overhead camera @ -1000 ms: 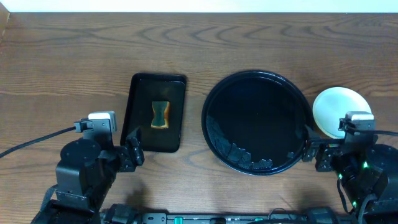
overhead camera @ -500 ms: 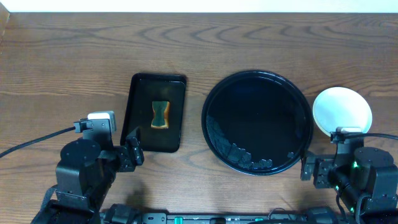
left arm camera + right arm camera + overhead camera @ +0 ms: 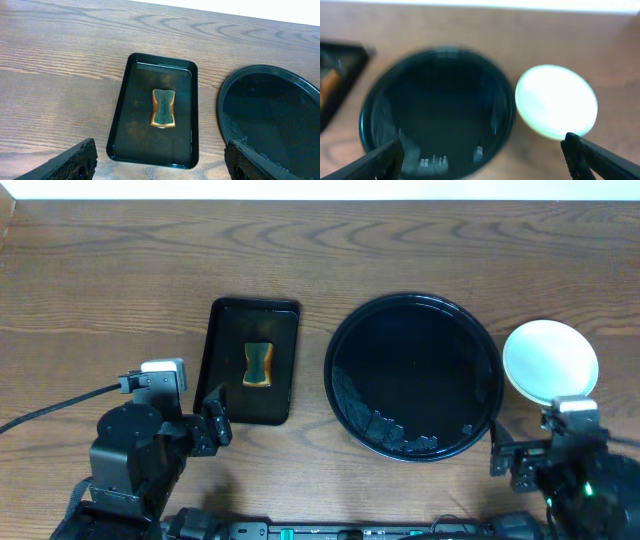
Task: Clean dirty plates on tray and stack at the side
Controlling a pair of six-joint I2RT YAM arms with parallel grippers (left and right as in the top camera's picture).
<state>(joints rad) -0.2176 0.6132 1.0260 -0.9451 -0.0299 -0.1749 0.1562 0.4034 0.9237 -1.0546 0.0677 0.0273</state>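
Note:
The round glossy black tray point(image 3: 412, 376) sits at centre right with no plates on it; it also shows in the left wrist view point(image 3: 272, 120) and the right wrist view point(image 3: 437, 107). A stack of pale plates point(image 3: 549, 360) stands on the table just right of the tray and shows in the right wrist view point(image 3: 556, 101). How many plates are in the stack I cannot tell. My left gripper point(image 3: 160, 162) is open and empty, near the front edge below the small tray. My right gripper point(image 3: 485, 159) is open and empty, at the front right, below the plates.
A small rectangular black tray point(image 3: 250, 362) holding a sponge point(image 3: 258, 364) lies left of the round tray; it also shows in the left wrist view point(image 3: 156, 109). A cable point(image 3: 50, 410) runs across the table at the left.
My right arm has drawn back toward the front edge, away from the plate stack, which now shows in full. The left arm has not moved.

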